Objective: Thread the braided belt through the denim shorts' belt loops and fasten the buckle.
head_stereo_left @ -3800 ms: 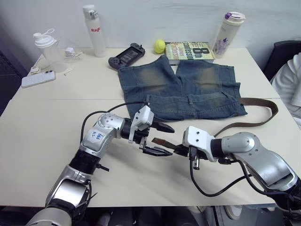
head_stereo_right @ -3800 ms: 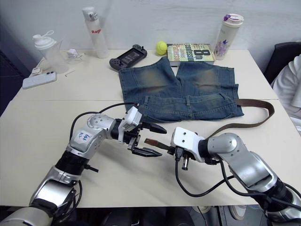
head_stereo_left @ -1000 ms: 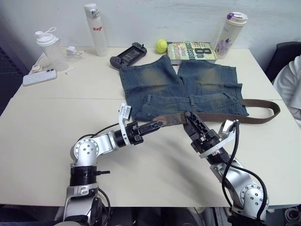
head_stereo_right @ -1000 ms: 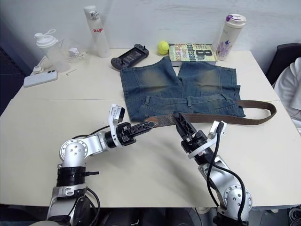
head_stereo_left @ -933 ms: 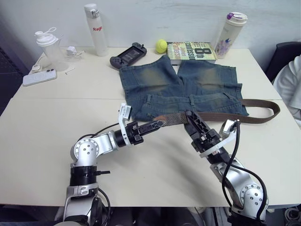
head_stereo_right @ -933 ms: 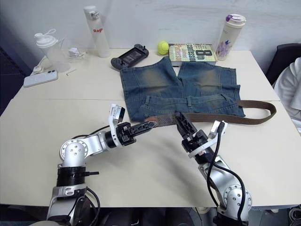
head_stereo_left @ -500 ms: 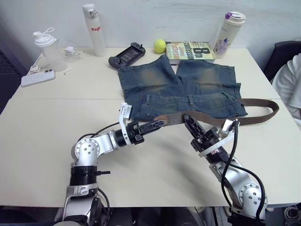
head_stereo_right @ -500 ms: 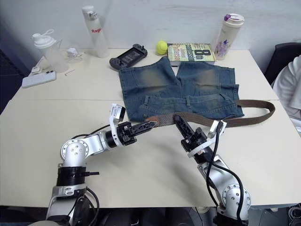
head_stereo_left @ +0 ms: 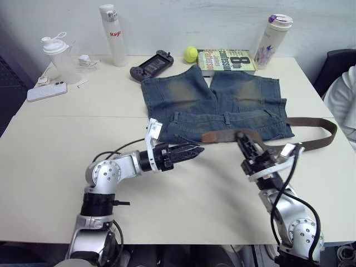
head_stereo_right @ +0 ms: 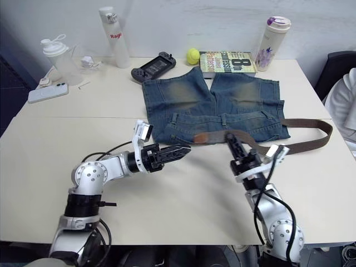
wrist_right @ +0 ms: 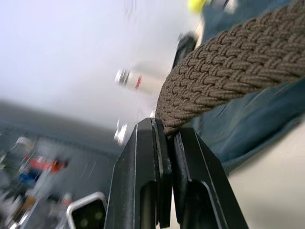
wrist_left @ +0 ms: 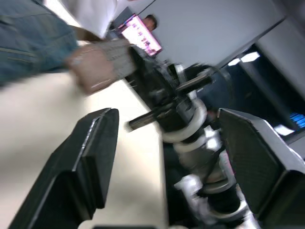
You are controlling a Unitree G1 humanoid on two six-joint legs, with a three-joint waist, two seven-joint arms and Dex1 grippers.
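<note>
The right gripper is clamped on the braided belt — the right wrist view shows the woven strap pinched between its two black fingers. From that grip the belt's tan tip reaches left along the near edge of the denim shorts, while the rest trails right and loops back near the table edge. The left gripper holds nothing, its fingers spread apart just short of the belt tip and the shorts' waistband. The shorts lie flat, waistband toward the robot. Behind them sit a book, a tennis ball, a game controller and bottles — all well apart from the grippers.
</note>
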